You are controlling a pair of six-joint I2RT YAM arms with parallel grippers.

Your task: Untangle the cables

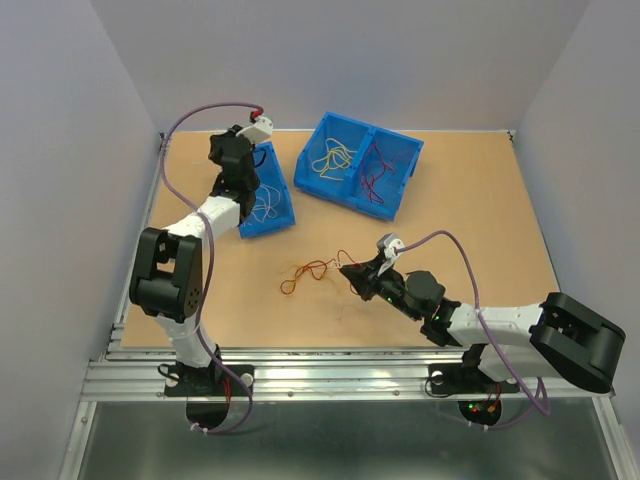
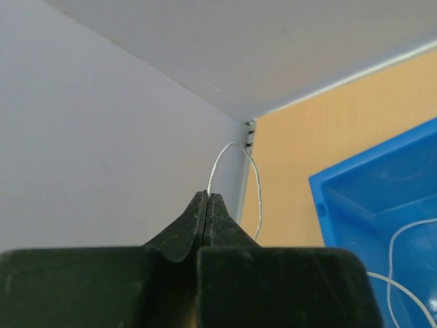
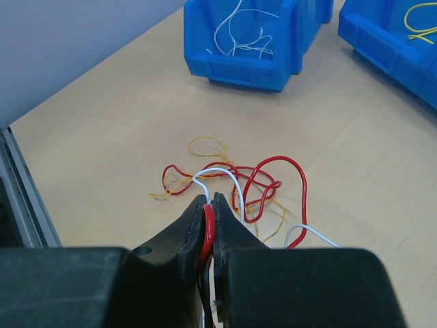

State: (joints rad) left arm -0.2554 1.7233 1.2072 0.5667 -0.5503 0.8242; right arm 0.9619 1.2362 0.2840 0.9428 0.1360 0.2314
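Note:
A loose tangle of red, yellow and white cables [image 1: 310, 270] lies on the table's middle; it also shows in the right wrist view [image 3: 249, 181]. My right gripper [image 1: 350, 271] is at the tangle's right end. In its own view the gripper [image 3: 209, 203] is shut on a red cable [image 3: 207, 229], with a white cable [image 3: 222, 172] rising from the same pinch. My left gripper [image 1: 228, 148] is held over the small blue bin [image 1: 268, 226] at the far left. In its own view it [image 2: 207, 198] is shut on a thin white cable [image 2: 235, 146] that loops upward.
The small bin holds white cables and shows in the left wrist view [image 2: 355, 198] and right wrist view [image 3: 239, 68]. A double blue bin [image 1: 345, 195] at the back holds yellow cables [image 1: 333, 160] on its left and red cables [image 1: 378, 165] on its right. Grey walls enclose the table.

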